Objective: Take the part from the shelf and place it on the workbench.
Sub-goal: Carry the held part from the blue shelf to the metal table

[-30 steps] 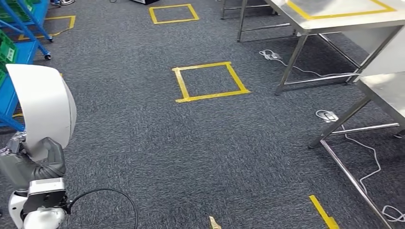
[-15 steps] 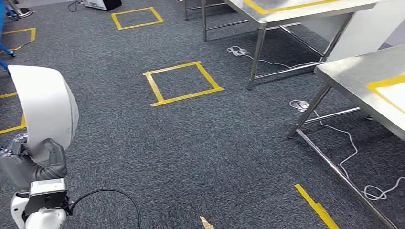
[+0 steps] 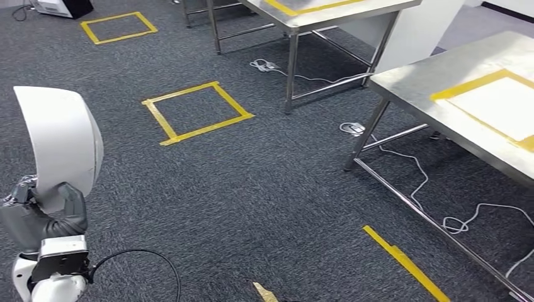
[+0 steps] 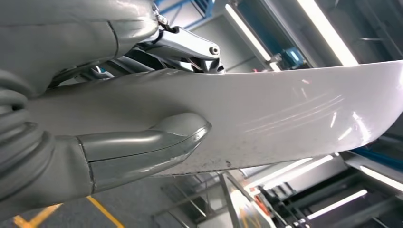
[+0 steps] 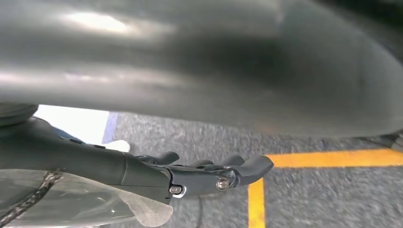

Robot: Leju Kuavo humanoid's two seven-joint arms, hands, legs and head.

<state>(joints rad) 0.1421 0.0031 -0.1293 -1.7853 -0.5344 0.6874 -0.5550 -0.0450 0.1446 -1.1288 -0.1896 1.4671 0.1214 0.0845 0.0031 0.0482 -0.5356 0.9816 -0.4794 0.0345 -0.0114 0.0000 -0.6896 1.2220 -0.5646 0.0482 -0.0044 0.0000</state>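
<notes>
Part gripped by left hand, thumb across it

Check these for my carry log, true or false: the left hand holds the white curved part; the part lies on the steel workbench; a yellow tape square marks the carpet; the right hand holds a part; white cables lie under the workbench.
1. The left hand holds the white curved plastic part: true.
2. The part lies on the steel workbench: false, it is in the hand, off the bench.
3. A yellow tape square marks the grey carpet: true.
4. The right hand holds a part: false, nothing in its fingers.
5. White cables lie under the workbench: true.
</notes>
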